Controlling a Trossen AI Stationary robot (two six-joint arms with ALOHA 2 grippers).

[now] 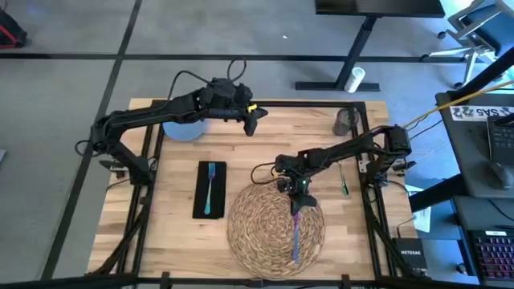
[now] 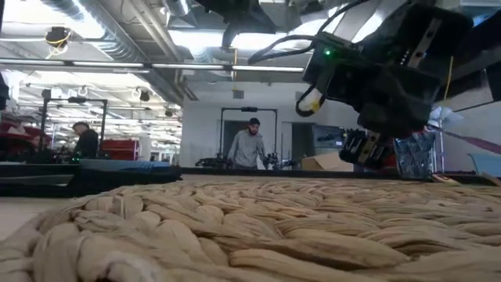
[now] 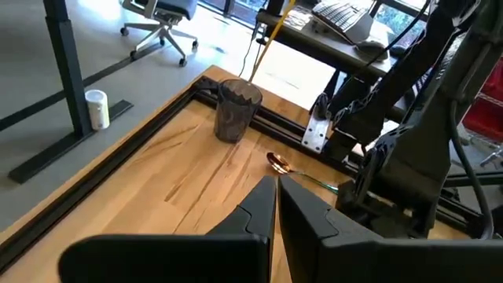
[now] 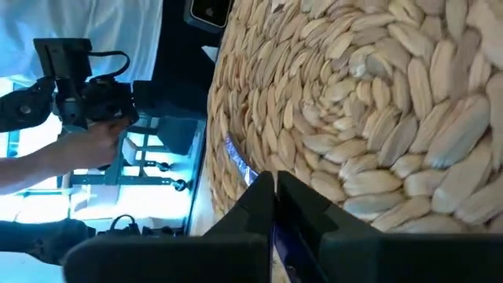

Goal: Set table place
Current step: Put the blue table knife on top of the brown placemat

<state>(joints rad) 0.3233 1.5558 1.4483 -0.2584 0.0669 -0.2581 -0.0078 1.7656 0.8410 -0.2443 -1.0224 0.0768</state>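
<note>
High view first: the woven straw placemat lies at the near middle of the wooden table, and a purple-blue piece of cutlery rests on its right half, pointing toward the near edge. The right gripper is right over the far end of that cutlery — in its wrist view the two fingers are pinched nearly together with the bluish handle running between them, so it is clamped on the piece. Left of the mat, almost touching it, the black napkin lies lengthwise with the teal fork on top. A green-handled spoon lies on the bare wood to the right of the mat. At the far right corner stands the grey cup; at the far left the pale blue plate sits partly under the left arm. The left gripper hangs over the far middle of the table — its fingers are closed to a thin slit, holding nothing. Low view: people stand in the room beyond.
</note>
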